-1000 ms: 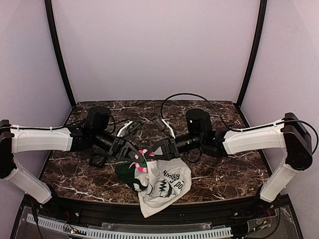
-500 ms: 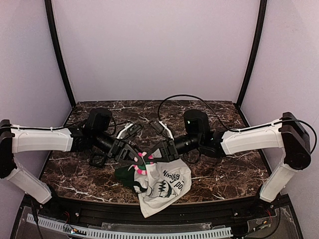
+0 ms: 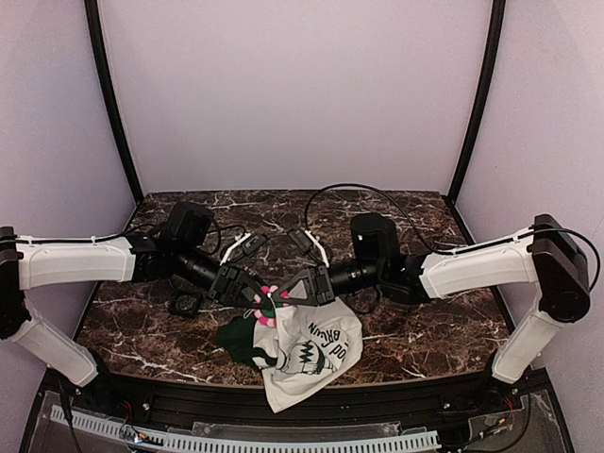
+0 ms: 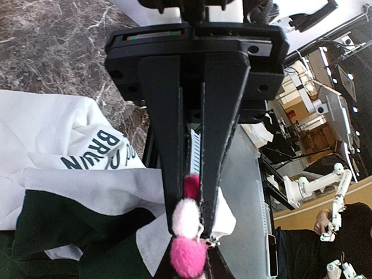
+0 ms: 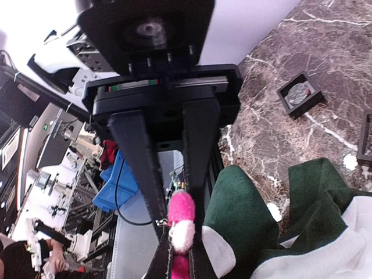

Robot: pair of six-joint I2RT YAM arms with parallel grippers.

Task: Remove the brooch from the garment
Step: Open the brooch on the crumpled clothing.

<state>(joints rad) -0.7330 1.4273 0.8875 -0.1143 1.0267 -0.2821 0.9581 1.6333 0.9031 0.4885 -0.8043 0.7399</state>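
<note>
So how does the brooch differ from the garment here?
The brooch is tiny; the garment is far larger. The brooch is pink and white; the garment is white with black print and dark green trim. The brooch is clamped by the left gripper and right gripper; the garment drapes onto the table. Both have white in them.
</note>
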